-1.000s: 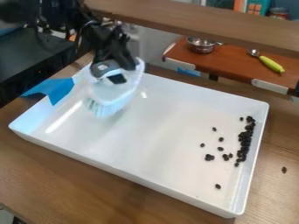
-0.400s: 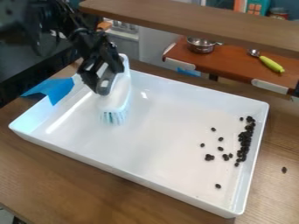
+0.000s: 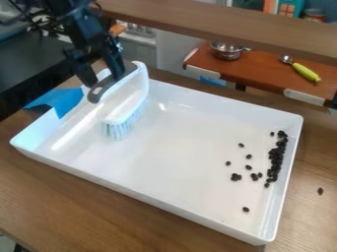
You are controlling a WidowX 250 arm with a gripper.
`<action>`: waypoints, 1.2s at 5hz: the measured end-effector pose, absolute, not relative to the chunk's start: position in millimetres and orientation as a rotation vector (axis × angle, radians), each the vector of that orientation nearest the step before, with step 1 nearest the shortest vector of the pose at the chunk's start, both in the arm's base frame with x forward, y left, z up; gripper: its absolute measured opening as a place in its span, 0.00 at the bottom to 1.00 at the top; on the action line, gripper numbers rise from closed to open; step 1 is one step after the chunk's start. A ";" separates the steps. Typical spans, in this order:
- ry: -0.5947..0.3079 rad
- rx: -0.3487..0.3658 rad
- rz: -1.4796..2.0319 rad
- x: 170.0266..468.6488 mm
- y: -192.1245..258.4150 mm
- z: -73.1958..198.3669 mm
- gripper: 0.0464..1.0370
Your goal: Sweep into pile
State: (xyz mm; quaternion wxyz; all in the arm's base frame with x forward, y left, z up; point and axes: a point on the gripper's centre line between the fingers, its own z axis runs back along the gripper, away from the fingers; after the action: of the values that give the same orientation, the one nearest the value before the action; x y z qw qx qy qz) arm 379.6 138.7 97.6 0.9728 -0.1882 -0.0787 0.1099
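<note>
Since the earlier frame, the gripper (image 3: 104, 81) is moving leftward in the view and the brush (image 3: 131, 93) is tilting with it, being held over the tray (image 3: 284, 172). Most dark beans (image 3: 274, 161) are lying along the right wall.

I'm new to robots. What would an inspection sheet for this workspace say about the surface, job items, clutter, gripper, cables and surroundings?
Surface: wooden table bearing a white tray; blue tape over its left corner.
Job items: scrubbing brush, bristles down; dark beans bunched along the tray's right wall, several scattered beside them.
Clutter: one stray bean on the table, right of the tray.
Gripper: black gripper holding the brush by its handle.
Cables: what look like thin dark cables near the arm, upper left.
Surroundings: metal pot and green-handled utensil on a reddish-brown board behind.
</note>
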 end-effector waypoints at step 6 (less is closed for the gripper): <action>-0.112 -0.116 0.203 398.9 104.5 125.0 0.97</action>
State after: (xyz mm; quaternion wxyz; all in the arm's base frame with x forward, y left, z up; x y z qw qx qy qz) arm 398.9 104.5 125.0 0.9916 -0.0578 -0.0560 0.1011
